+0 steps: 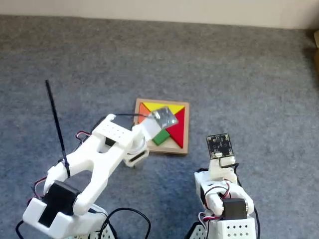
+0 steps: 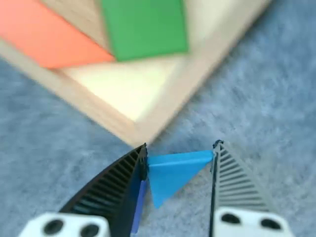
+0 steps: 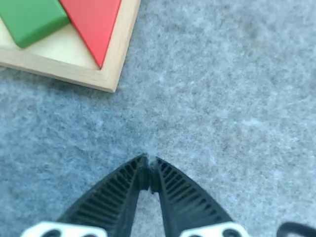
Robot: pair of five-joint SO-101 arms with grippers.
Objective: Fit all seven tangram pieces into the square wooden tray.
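A blue triangle (image 2: 172, 174) is clamped between the left gripper's (image 2: 178, 157) fingers, just off the tray's (image 2: 89, 101) corner; the right gripper's (image 3: 149, 173) fingers are pressed together above the carpet.

A grey, short-piled felt carpet (image 1: 239, 64) covers the whole work surface, and close up its fibres look mottled with lighter flecks. Along its far edge runs a pale cream strip of bare surface (image 1: 149, 7), meeting the carpet in a straight line. On the left of the high view a thin black rod (image 1: 55, 122) slants across the carpet. At the far right edge sits a small brown object (image 1: 317, 45), cut off by the frame and too little seen to identify.
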